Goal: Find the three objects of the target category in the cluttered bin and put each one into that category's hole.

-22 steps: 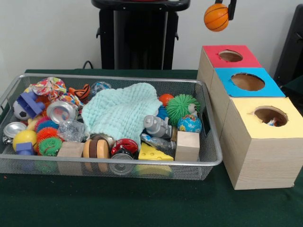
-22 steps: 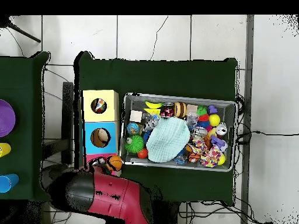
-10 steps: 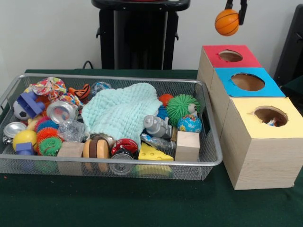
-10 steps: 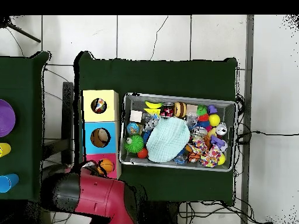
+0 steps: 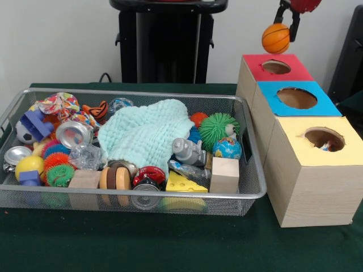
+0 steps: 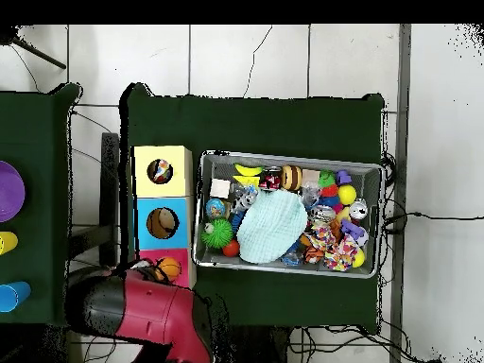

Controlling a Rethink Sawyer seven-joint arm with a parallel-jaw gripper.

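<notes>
One orange basketball [image 5: 276, 38] pinched in gripper [image 5: 285, 29], hanging above red-topped box [image 5: 276, 67]; wire bin [image 5: 249, 170] crammed with toys.

No text, label, brand, number or sign can be read on anything in either view.

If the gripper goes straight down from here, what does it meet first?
Probably the red-topped box: the gripper, shut on the basketball, hangs over its hole, though depth is unclear.
</notes>
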